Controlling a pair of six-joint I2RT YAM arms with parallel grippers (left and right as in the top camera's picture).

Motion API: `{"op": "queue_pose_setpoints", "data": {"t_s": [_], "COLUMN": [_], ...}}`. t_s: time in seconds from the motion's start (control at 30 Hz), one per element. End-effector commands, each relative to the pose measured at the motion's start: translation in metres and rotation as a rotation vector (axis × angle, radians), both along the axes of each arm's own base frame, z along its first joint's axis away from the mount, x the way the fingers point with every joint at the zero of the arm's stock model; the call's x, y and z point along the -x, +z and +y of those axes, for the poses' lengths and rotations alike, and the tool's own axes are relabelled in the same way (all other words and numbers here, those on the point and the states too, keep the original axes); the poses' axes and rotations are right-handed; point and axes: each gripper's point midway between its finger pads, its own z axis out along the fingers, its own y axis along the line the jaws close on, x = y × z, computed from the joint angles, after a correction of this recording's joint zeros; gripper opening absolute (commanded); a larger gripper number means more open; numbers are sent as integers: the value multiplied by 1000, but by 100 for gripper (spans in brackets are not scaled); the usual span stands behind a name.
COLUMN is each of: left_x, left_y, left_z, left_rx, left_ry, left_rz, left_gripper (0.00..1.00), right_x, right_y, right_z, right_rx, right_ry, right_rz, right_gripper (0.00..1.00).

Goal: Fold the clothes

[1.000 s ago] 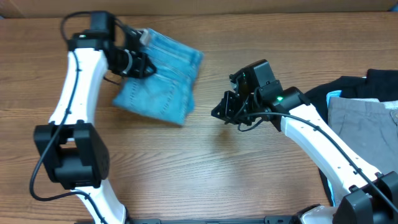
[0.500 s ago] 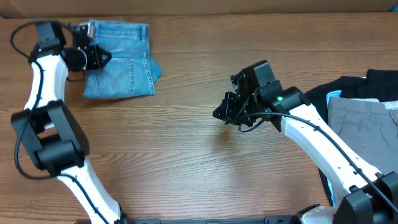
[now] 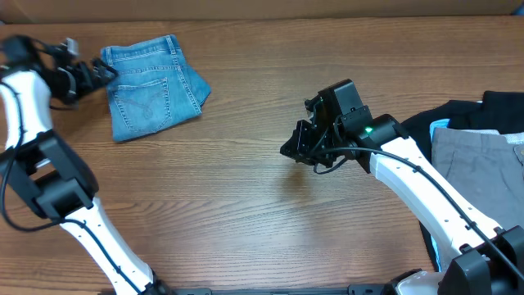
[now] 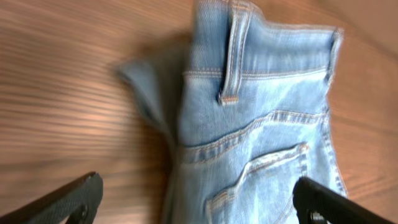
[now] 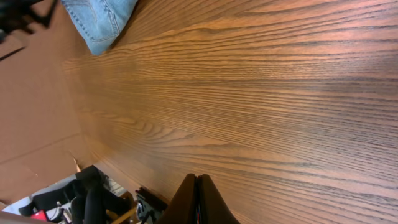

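While jeans (image 3: 155,86) lie folded just ahead of wide-spread left fingers (image 4: 68,200) | right fingers (image 5: 198,199) pressed together, well apart

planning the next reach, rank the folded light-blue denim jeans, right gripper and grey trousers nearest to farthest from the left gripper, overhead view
1. The folded light-blue denim jeans, just beside the open left gripper, far left.
2. The right gripper, mid-table.
3. The grey trousers, far right edge, over a black garment.

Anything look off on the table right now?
Only the fold. The jeans lie skewed to the table edge at the far left, and an under layer pokes out beside the waistband, so the edges aren't flush. Nothing looks spilled or damaged.
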Motion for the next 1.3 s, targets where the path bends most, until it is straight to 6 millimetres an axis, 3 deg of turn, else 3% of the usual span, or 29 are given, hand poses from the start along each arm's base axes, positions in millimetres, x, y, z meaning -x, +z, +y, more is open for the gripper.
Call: {"op": "queue_pose_setpoints", "data": {"t_s": [0.0, 0.07, 0.13, 0.17, 0.2, 0.37, 0.57, 0.67, 0.77, 0.87, 0.97, 1.13, 1.27], "left_x": [4, 6, 9, 12, 13, 17, 21, 33, 51, 64, 68, 57, 37], "left_y": [63, 86, 99, 96, 90, 34, -52, -100, -134, -138, -129, -107, -60], "left_z": [40, 29, 6, -18, -28, -78, -107, -104, -72, -35, 3, 13, 13], "left_rx": [-125, -65, -1, 36, 43, -42, -170, -226, -337, -444, -510, -384, -318], "left_ry": [2, -31, -109, -168, -181, -219, -104, -10, 111, 183, 225, 178, 161], "left_rz": [-91, -136, -168, -144, -111, 126, 339, 416, 472, 510, 511, 442, 362], "left_gripper": [100, 99, 74, 27, 4, 4, 4, 4, 4, 4, 4, 7, 17], "right_x": [-3, -4, -5, -6, -7, -8, -8, -8, -8, -8, -8, -9, -10], "right_y": [7, 7, 7, 8, 8, 7, 6, 6, 7, 7, 7, 7, 7], "right_z": [0, -1, -1, 0, -1, -2, -2, -2, -2, -2, -2, -2, -2], "right_rx": [-3, 2, 0, -2, 1, 9, 12, 11, 11, 11, 11, 8, 7], "right_ry": [-11, -14, -14, -15, -17, -22, -24, -24, -24, -24, -24, -27, -27], "right_rz": [-20, -25, -30, -35, -38, -42, -43, -42, -43, -43, -43, -45, -46], "right_gripper": [4, 4, 4, 4, 4, 4, 4, 4, 4, 4, 4, 4, 4]}}
